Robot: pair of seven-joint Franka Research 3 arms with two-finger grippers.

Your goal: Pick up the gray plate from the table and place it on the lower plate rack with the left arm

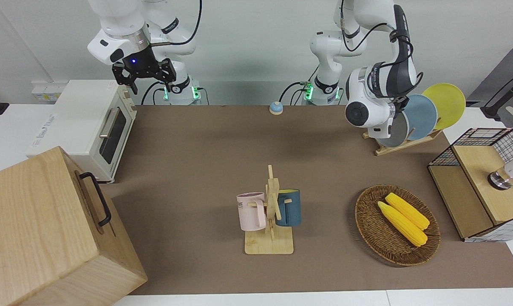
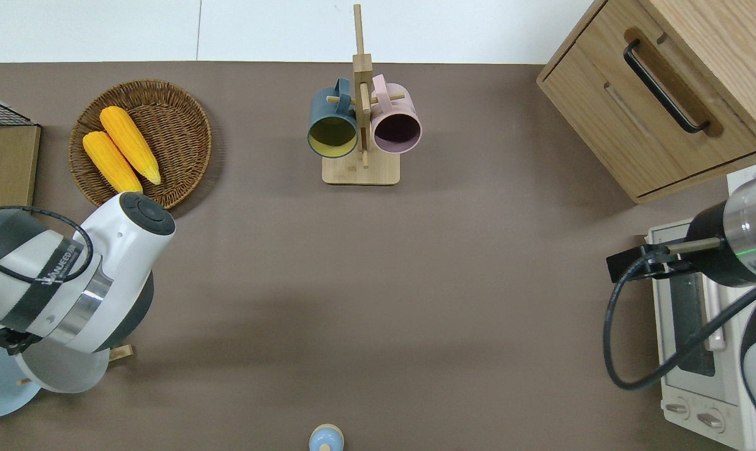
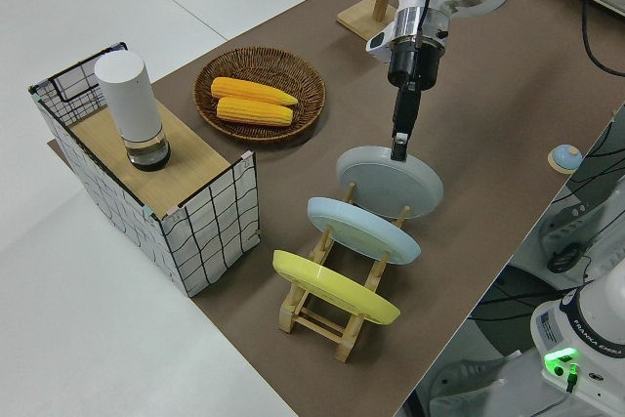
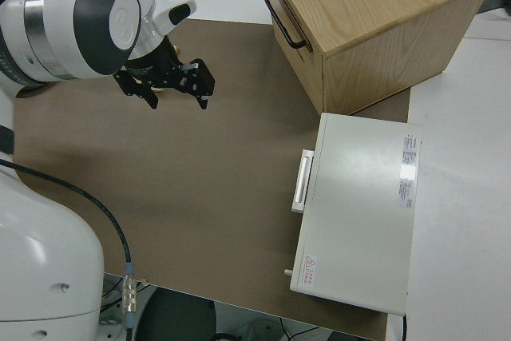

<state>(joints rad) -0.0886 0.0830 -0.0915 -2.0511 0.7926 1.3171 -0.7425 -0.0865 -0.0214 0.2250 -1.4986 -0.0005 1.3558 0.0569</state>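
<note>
The gray plate (image 3: 391, 187) leans in the lowest slot of the lower plate rack (image 3: 322, 314), near the left arm's end of the table (image 1: 205, 140). It also shows in the front view (image 1: 395, 135) and the overhead view (image 2: 64, 376). My left gripper (image 3: 397, 151) points more sideways than down with its fingers closed on the plate's upper rim. In the front and overhead views the wrist partly hides the fingers. The light blue plate (image 3: 361, 229) and the yellow plate (image 3: 332, 288) lean in the rack's higher slots. My right gripper (image 1: 143, 76) is parked and open.
A wicker basket (image 1: 367, 221) with two corn cobs and a wire crate (image 1: 481, 182) lie farther from the robots than the rack. The mug stand (image 1: 271, 212) holds two mugs mid-table. A toaster oven (image 1: 90, 123) and a wooden cabinet (image 1: 48, 229) stand at the right arm's end.
</note>
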